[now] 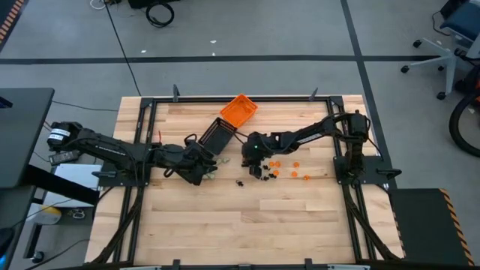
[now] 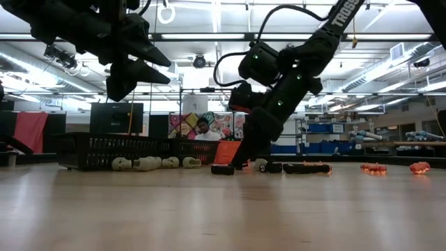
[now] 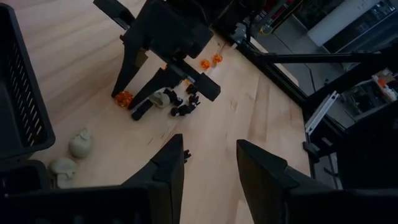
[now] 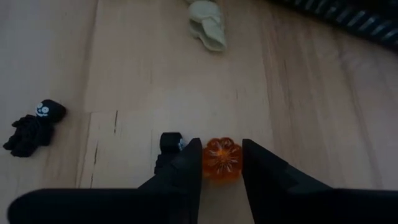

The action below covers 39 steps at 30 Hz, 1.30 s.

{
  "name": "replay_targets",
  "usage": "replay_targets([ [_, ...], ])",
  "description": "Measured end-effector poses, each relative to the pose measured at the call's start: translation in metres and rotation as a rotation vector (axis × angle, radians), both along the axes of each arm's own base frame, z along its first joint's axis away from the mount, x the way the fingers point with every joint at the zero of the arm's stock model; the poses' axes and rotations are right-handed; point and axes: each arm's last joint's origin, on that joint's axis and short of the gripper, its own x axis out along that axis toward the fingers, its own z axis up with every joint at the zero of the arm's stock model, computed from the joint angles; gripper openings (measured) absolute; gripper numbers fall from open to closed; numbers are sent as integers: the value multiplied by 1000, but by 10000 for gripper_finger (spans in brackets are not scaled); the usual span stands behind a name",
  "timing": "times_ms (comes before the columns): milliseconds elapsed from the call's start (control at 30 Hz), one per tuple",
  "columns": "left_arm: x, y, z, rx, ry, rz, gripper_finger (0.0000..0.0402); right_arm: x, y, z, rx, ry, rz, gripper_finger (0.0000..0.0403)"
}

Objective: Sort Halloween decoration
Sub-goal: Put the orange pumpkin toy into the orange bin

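Right gripper (image 4: 221,163) down on table, mid-width.
Fingers narrowly parted, flanking orange pumpkin trinket (image 4: 222,160); contact unclear. Pumpkin round, no long axis. Left gripper (image 3: 208,165) hovers part-open, empty.

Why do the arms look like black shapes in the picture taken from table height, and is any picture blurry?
In the low view the bright ceiling strip lights sit behind the arms, so the right gripper shows as a silhouette. In the right wrist view the orange pumpkin trinket between the fingers is fairly sharp, while the fingers nearest the lens go soft. In the high view the table is evenly lit.
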Motion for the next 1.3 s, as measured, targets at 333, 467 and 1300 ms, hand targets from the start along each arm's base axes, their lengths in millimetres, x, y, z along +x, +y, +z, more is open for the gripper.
replay_targets([
  [333, 1, 10, 0, 57, 7, 43, 125, 24, -16, 47, -36, -10, -16, 102],
  [467, 1, 15, 0, 52, 1, 70, 125, 29, -30, 63, -93, -11, -53, 102],
  [1300, 1, 12, 0, -3, -6, 75, 125, 11, -148, 71, -93, -152, -308, 104],
])
